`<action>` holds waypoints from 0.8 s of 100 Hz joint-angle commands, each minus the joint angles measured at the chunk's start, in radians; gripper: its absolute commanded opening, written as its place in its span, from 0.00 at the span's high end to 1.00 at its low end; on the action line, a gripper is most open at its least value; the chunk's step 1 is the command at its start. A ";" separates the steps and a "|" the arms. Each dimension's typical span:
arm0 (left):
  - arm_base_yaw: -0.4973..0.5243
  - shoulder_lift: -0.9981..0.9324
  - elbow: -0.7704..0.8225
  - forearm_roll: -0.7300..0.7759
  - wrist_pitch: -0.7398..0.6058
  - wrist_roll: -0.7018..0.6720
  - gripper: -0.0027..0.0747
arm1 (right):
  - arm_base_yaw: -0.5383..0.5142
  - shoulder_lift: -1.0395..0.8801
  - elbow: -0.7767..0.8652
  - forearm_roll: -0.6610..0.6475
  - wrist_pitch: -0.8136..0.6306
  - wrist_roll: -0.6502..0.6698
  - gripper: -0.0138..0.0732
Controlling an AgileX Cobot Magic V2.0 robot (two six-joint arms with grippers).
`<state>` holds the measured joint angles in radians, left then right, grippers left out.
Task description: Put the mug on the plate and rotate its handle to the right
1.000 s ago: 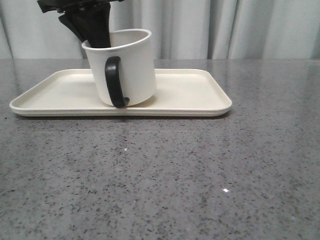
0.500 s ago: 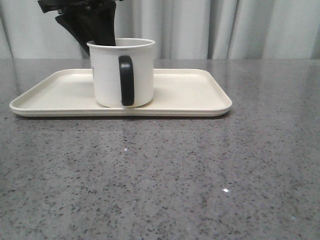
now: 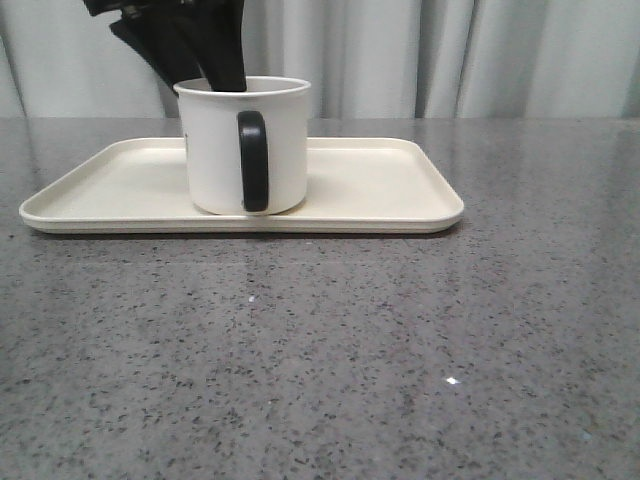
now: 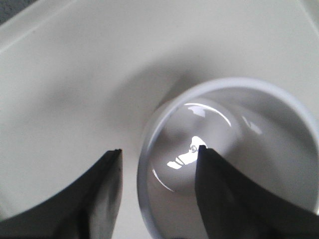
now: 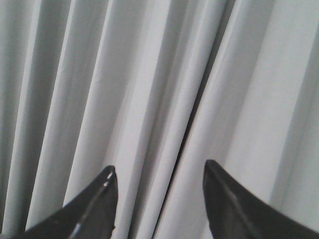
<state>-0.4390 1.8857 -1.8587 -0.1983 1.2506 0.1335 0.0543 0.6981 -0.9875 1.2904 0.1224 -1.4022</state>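
We see the mug (image 3: 245,145) upright on the plate (image 3: 380,190), handle (image 3: 253,160) facing us, left gripper (image 4: 157,159) jaws apart astride the rim w/o clamping, so lifting carelessly could tip it.

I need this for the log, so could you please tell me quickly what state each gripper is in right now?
Left gripper: open, one finger inside the mug, one outside its wall, not clamped.
Right gripper: open, holding nothing, facing the curtain.
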 commanded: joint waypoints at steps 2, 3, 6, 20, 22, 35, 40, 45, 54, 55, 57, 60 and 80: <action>-0.006 -0.064 -0.088 -0.024 0.013 -0.014 0.53 | 0.000 0.003 -0.034 0.009 -0.023 -0.007 0.38; -0.006 -0.064 -0.094 -0.024 0.013 -0.018 0.53 | 0.000 0.003 -0.034 0.009 -0.023 -0.007 0.38; -0.006 -0.067 -0.124 -0.024 0.013 -0.029 0.53 | 0.000 0.003 -0.034 0.009 -0.023 -0.007 0.38; -0.006 -0.088 -0.250 -0.002 0.013 -0.039 0.53 | 0.000 0.003 -0.034 0.009 -0.023 -0.007 0.38; -0.006 -0.093 -0.266 0.001 0.013 -0.040 0.53 | 0.000 0.003 -0.034 0.009 -0.022 -0.007 0.38; -0.005 -0.136 -0.353 0.051 0.013 -0.049 0.53 | 0.000 0.003 -0.034 0.009 -0.022 -0.007 0.38; -0.005 -0.156 -0.378 0.096 0.013 -0.061 0.53 | 0.000 0.003 -0.034 0.009 -0.022 -0.007 0.38; -0.005 -0.179 -0.397 0.137 0.013 -0.063 0.53 | 0.000 0.005 -0.034 0.009 -0.021 -0.007 0.38; -0.005 -0.231 -0.406 0.211 0.013 -0.076 0.53 | 0.000 0.011 -0.034 0.008 -0.017 -0.007 0.38; -0.005 -0.235 -0.406 0.216 0.013 -0.079 0.53 | 0.000 0.011 -0.035 0.008 -0.018 -0.007 0.38; -0.005 -0.247 -0.406 0.234 0.013 -0.086 0.53 | 0.000 0.014 -0.036 0.008 -0.018 -0.007 0.38; -0.005 -0.269 -0.406 0.261 0.013 -0.091 0.53 | 0.000 0.018 -0.038 0.008 -0.014 -0.007 0.38; -0.005 -0.382 -0.406 0.402 0.013 -0.133 0.53 | 0.000 0.089 -0.091 -0.003 0.029 -0.007 0.38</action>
<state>-0.4390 1.5832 -2.2338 0.1386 1.2760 0.0322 0.0543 0.7529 -1.0203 1.2877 0.1513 -1.4022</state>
